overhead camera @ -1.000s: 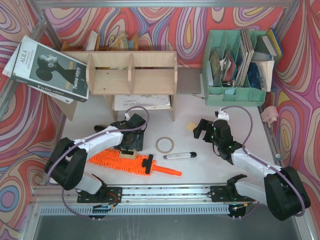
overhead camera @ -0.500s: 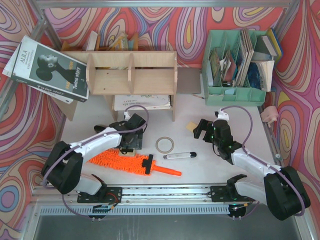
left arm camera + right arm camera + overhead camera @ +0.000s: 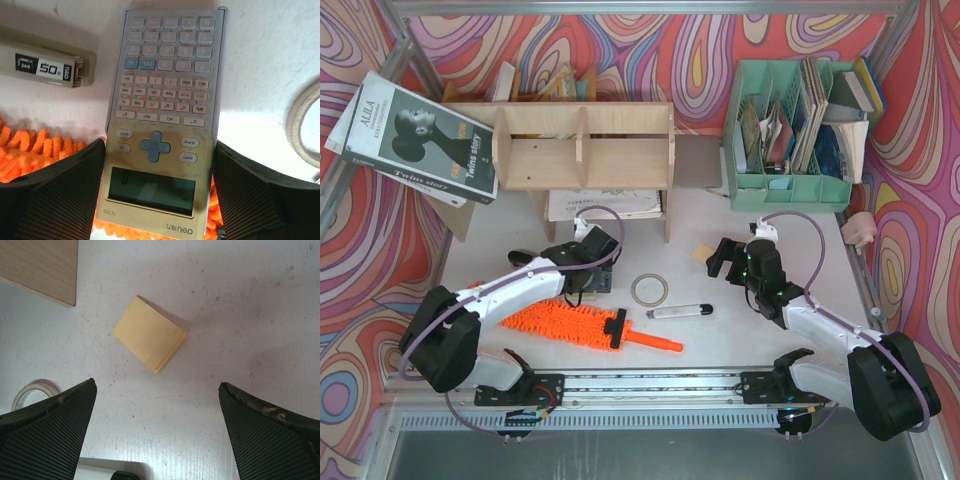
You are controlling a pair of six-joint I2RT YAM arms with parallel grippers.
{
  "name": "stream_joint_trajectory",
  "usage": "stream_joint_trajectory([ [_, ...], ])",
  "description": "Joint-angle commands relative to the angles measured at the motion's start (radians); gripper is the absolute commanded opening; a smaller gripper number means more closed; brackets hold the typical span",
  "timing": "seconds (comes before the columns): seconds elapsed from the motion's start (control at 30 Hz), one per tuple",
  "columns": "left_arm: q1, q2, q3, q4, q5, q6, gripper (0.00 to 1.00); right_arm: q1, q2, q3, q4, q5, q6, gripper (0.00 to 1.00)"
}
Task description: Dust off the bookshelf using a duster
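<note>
While top view hides it, left wrist shows left jaws pinching calculator (image 3: 160, 125) (held above duster (image 3: 35, 147)) | right jaws — spread

bookshelf (image 3: 582, 148): we see pale, matt plywood.
duster (image 3: 560, 322): we see fluffy orange microfibre and a smooth plastic handle.
calculator (image 3: 165, 125): we see smooth, yellowed plastic and a glassy display.
table (image 3: 240, 315): we see a white, scuffed surface.
right jaws: we see matt black pads (image 3: 45, 430), finely cross-hatched.
</note>
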Motion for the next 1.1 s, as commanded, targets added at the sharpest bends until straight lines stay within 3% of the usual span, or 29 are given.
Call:
stream_joint_trajectory([
  [0.0,-0.01,0.014,0.03,0.094,0.001,-0.015,0.55,0.007,0.0,0.003,0.018,0.01,-0.009,0.96],
  [0.67,-0.032,0.19,0.084,0.198,0.03,-0.048,0.55,0.008,-0.006,0.002,0.018,0.012,-0.009,0.96],
  [0.87,-0.034,0.205,0.092,0.196,0.031,-0.05,0.63,0.007,-0.01,0.0,0.018,0.013,-0.01,0.96],
  [1.07,-0.052,0.176,0.103,0.161,0.026,-0.049,0.84,0.008,-0.025,-0.006,0.022,-0.013,-0.021,0.96],
])
